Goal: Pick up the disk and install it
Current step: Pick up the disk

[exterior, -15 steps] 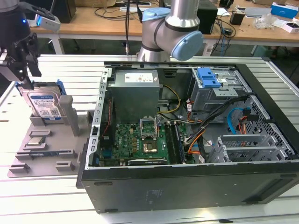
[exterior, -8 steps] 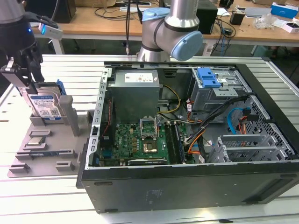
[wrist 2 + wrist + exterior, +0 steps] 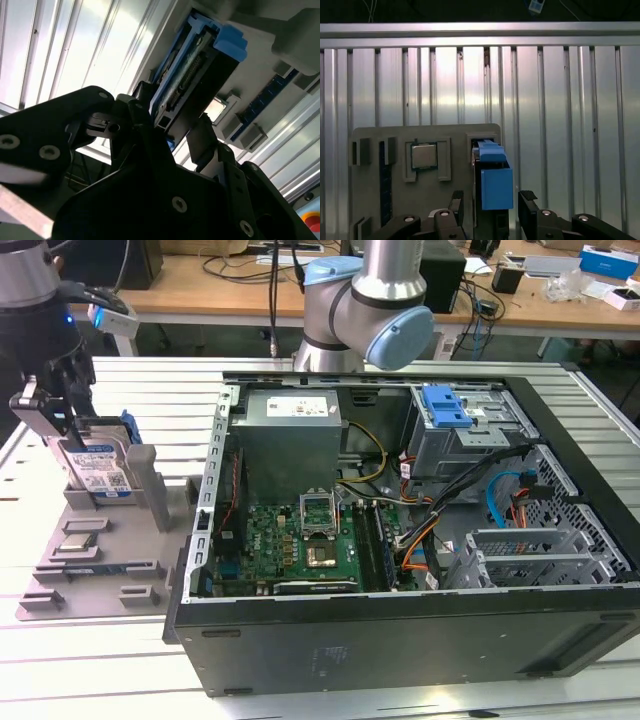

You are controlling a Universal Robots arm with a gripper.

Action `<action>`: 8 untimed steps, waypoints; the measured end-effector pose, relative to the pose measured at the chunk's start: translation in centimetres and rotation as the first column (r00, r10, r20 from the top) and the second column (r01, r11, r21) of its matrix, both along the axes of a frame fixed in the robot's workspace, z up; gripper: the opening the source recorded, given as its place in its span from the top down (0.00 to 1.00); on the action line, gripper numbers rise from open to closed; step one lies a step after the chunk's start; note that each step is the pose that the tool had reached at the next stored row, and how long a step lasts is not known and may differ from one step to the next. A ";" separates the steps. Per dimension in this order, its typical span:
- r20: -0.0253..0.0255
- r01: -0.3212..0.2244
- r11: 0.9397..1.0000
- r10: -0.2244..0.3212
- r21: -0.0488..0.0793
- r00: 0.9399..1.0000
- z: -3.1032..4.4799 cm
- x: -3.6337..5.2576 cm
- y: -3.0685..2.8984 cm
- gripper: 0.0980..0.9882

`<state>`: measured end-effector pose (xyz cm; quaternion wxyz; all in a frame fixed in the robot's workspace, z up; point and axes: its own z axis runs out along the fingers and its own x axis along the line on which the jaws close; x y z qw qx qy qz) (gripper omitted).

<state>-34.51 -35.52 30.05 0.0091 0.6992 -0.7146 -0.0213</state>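
Silver disk (image 3: 103, 468), bright blue bracket (image 3: 496, 186)

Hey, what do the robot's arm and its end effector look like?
The arm is smooth silver-grey tubing with rounded pale blue joint caps. The end effector is matte black, built of angular linked plates dotted with small silver screw heads.

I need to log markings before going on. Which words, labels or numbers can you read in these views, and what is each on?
Disk, white-and-blue label: print is there, too small to read.
Power supply, white sticker on top: too small to read.
Blue box on the back desk: print blurred, unreadable.
Processor chip on the grey tray: no readable marking.
Nothing can be quoted from any view.
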 end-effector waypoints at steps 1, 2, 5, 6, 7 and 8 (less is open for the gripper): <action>0.000 0.000 1.000 0.000 0.000 1.000 -0.22 0.00 0.00 0.48; 0.000 -0.001 1.000 0.001 0.000 1.000 -0.55 0.00 0.00 0.48; 0.000 -0.001 1.000 0.001 0.000 1.000 -1.31 0.00 0.00 0.48; 0.000 -0.001 1.000 0.001 0.000 1.000 -1.38 0.00 0.00 0.48; 0.000 -0.001 1.000 0.001 0.000 1.000 -1.37 0.00 0.00 0.48; 0.000 -0.001 1.000 0.001 0.000 1.000 -1.37 0.00 0.00 0.48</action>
